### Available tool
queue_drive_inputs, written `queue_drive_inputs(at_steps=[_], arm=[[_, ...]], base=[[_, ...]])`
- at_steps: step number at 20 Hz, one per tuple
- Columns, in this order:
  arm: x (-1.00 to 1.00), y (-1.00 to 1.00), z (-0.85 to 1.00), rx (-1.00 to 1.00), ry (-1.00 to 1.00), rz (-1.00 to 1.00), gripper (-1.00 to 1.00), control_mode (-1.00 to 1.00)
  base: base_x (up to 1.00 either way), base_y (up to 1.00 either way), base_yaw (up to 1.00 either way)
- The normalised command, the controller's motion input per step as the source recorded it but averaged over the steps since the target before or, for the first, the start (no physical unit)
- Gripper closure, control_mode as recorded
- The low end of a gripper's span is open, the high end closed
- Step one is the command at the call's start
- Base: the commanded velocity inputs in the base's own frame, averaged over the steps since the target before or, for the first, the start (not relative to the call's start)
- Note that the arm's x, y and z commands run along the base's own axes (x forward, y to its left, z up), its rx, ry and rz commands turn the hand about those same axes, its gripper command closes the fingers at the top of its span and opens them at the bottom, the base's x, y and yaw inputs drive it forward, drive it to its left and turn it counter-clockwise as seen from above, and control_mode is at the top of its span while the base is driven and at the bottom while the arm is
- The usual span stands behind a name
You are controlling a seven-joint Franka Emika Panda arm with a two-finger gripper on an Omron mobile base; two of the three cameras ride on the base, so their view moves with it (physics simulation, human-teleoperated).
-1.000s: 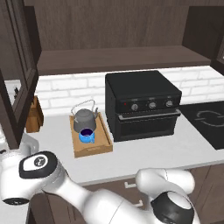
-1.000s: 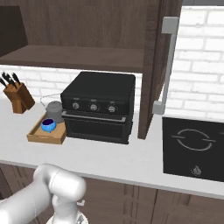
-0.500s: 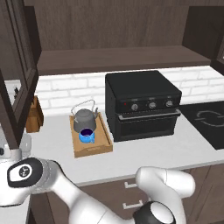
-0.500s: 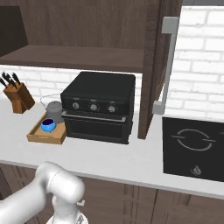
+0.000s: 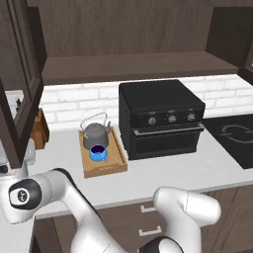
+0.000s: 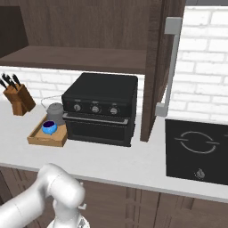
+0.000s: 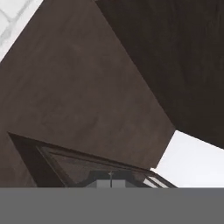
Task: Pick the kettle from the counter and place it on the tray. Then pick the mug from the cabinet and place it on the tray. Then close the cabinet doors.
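Squat dark grey metal kettle [image 5: 95, 135] and small bright blue mug [image 5: 98, 153] already on the shallow light brown wooden tray [image 5: 109, 164], toward the left end of the long grey-white counter [image 6: 133, 162]. Dark brown glass-panelled cabinet doors [image 5: 19, 84] open. Claw state impossible to tell; risk of glancing off the door frame and leaving it ajar.

the hand view looks close along dark brown cabinet [image 7: 87, 100] wood, a broad flat panel meeting a darker one at a slanted edge. at the bottom a framed cabinet door [image 7: 87, 168] with a smoky glass panel juts in at an angle. pale patches show at the top left corner and at the lower right.
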Motion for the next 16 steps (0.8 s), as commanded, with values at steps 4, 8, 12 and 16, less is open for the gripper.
queue_drive_inputs(at_steps=[4,8,12,16], arm=[[0.0,0.0,0.26,0.01,-0.11,0.0,1.0,-1.0],[-0.03,0.0,0.04,0.04,-0.13,0.0,1.0,-1.0],[-0.08,0.0,0.08,0.13,-0.16,0.0,1.0,-1.0],[0.0,0.0,0.13,0.14,-0.1,0.0,1.0,-1.0]], base=[[0.0,0.0,0.0],[0.0,0.0,0.0],[0.0,0.0,0.0],[0.0,0.0,0.0]])
